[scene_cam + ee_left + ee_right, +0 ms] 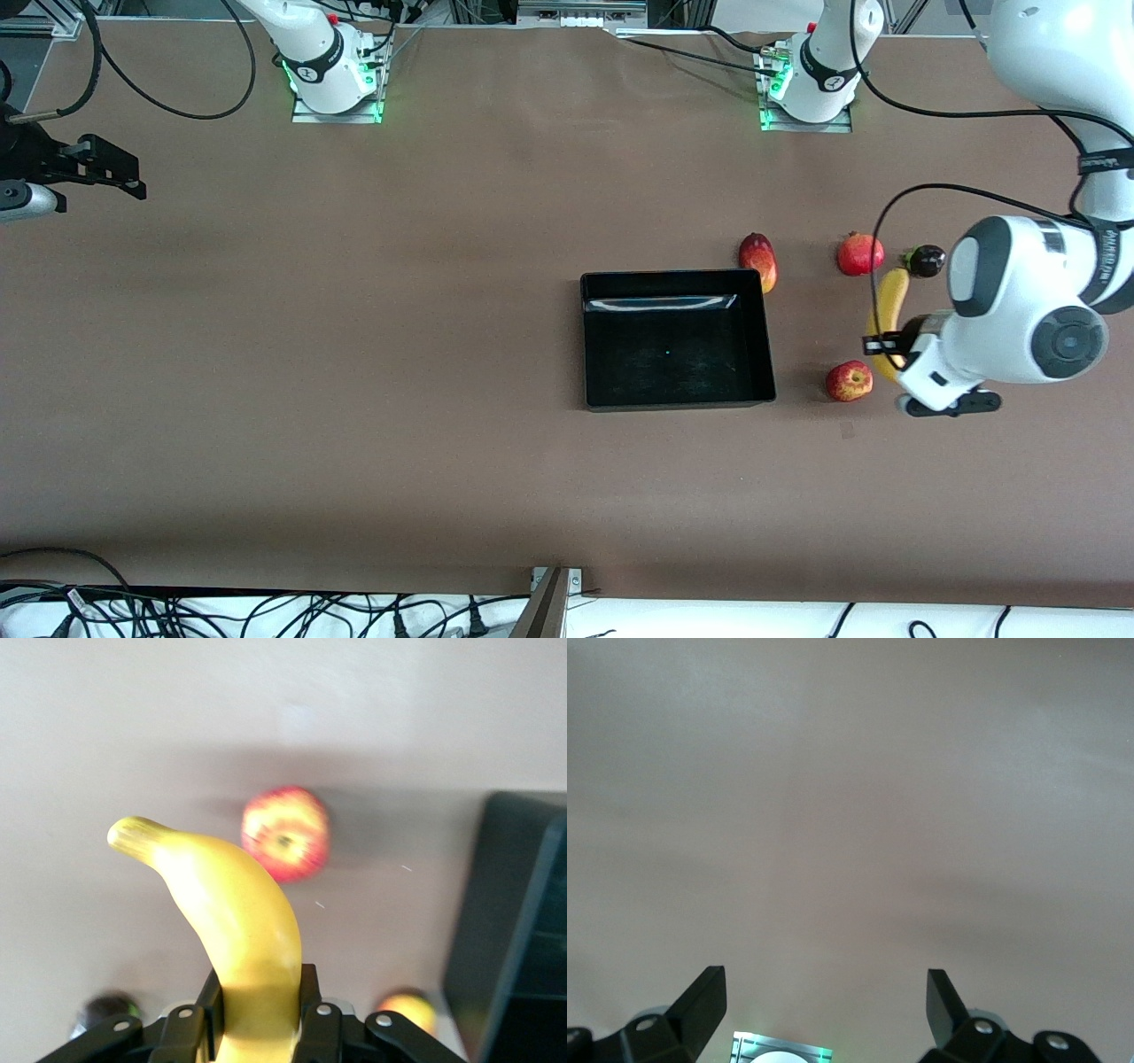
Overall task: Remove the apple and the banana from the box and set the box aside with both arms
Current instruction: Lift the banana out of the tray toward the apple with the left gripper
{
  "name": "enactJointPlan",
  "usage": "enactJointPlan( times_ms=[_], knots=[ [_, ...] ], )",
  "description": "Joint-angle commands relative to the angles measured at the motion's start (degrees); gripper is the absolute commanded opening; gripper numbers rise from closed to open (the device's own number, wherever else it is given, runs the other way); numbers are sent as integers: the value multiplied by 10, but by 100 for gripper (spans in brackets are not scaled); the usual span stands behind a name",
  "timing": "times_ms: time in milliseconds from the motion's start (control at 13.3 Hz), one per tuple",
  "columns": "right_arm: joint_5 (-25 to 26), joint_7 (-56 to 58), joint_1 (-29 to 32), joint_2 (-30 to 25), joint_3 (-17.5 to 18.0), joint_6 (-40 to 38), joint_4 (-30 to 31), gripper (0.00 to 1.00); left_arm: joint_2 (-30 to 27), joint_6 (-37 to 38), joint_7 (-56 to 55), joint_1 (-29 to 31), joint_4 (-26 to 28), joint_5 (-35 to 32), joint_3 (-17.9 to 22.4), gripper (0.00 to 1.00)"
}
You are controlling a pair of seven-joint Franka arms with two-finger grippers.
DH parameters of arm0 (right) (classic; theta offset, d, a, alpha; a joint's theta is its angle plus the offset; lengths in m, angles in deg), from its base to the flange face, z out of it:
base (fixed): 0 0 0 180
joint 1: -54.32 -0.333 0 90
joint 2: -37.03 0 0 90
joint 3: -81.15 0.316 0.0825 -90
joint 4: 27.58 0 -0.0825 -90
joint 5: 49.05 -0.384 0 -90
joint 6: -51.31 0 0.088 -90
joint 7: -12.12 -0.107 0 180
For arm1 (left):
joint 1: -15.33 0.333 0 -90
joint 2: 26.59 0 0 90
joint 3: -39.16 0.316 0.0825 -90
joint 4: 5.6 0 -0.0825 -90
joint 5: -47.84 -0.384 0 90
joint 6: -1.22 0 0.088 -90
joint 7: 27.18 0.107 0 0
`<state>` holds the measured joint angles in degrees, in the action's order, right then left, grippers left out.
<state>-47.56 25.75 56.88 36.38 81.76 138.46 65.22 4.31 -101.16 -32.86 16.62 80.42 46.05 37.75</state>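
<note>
Left gripper [889, 344] is gripping the banana [889, 306] at the apple's [849, 381] 1 o'clock, needing release next, while right gripper [824, 1001] is waiting wide open, box [675, 340] emptied.

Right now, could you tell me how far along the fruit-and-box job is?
Done: the apple lies on the table beside the box, which holds no fruit. In hand: the left hand grips the banana, outside the box near the apple. Left: setting it down and moving the box aside; the right hand waits open at the table's end.

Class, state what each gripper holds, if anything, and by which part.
The left gripper clamps the banana near one end. The right gripper is open, holding nothing.
</note>
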Motion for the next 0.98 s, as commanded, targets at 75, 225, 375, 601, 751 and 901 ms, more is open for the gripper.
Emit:
enactJointPlan(
  times_ms=[75,225,375,601,751,901],
  knots=[
    [-11,-3,3,-4,3,-8,-4,100,34,-72,37,24,1,-21,-3,0],
    [-11,-2,3,-4,3,-8,-4,100,50,-108,49,42,2,-44,-3,0],
    [-11,-3,3,-4,3,-8,-4,100,80,-151,62,57,3,-52,-3,0],
    [-11,-2,3,-4,3,-8,-4,100,109,-173,63,60,5,-52,10,0],
    [-11,-3,3,-4,3,-8,-4,100,122,-199,62,68,10,-73,18,0],
    [-11,-3,3,-3,3,-8,-4,100,135,-221,61,70,11,-76,18,0]
  ],
)
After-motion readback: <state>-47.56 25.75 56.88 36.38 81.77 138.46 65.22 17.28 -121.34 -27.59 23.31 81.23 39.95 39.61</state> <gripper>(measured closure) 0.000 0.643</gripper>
